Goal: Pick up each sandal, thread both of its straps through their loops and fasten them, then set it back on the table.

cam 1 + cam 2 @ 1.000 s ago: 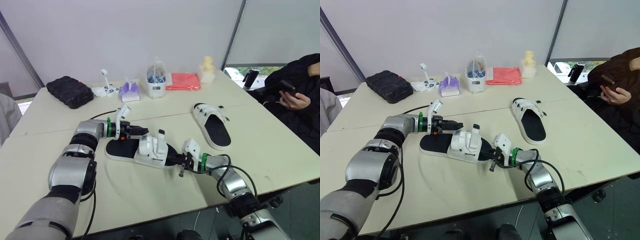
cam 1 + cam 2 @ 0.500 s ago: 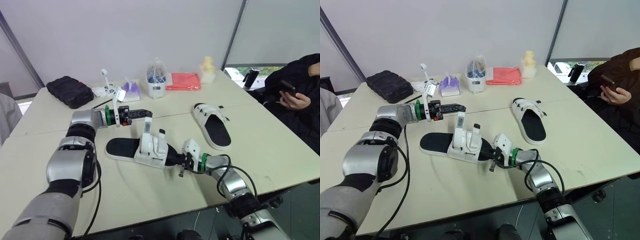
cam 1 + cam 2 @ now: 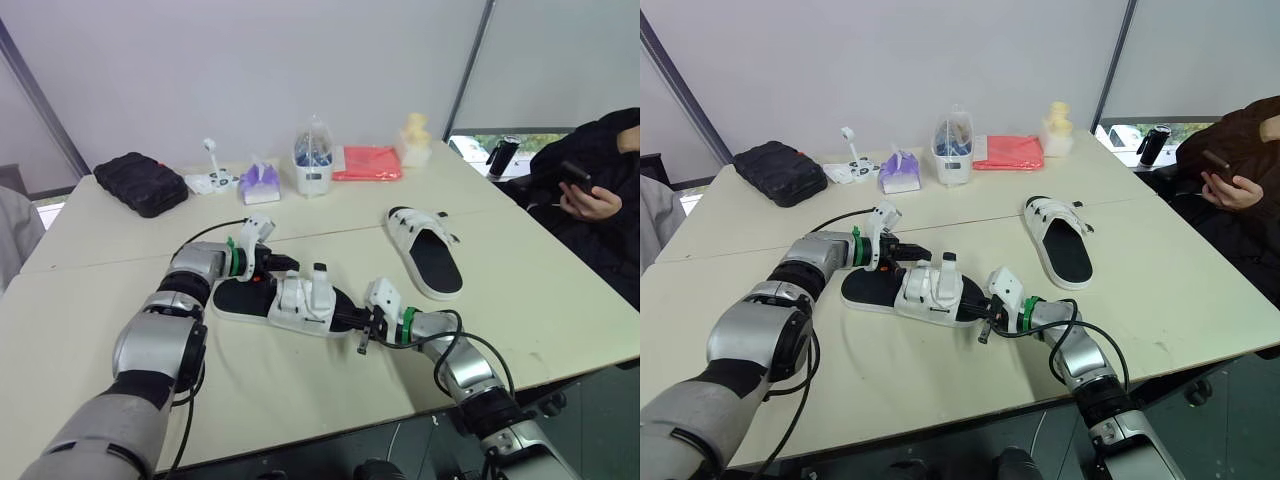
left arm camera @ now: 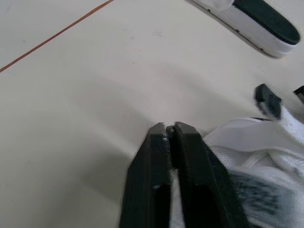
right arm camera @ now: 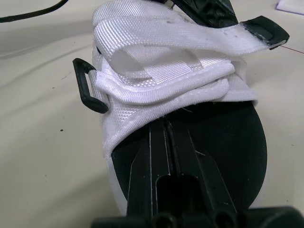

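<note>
left claw (image 3: 288, 265) and right claw (image 3: 347, 318) both pinched closed.

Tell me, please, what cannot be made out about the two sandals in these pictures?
- Left wrist view: the left gripper covers where the held strap runs.
- Right wrist view: the right gripper hides under its own fingers what they pinch.
- Eye views: the far sandal has fastenings too small to read.

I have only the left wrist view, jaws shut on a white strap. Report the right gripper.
Observer: The right gripper lies at the right end of the near sandal, jaws shut over its black footbed.
Operator: Check the loops.
Observer: One black loop on the sandal's side stands empty.
Operator: Scan the table's edge.
Observer: A person sits at the robot's right, holding a phone.
</note>
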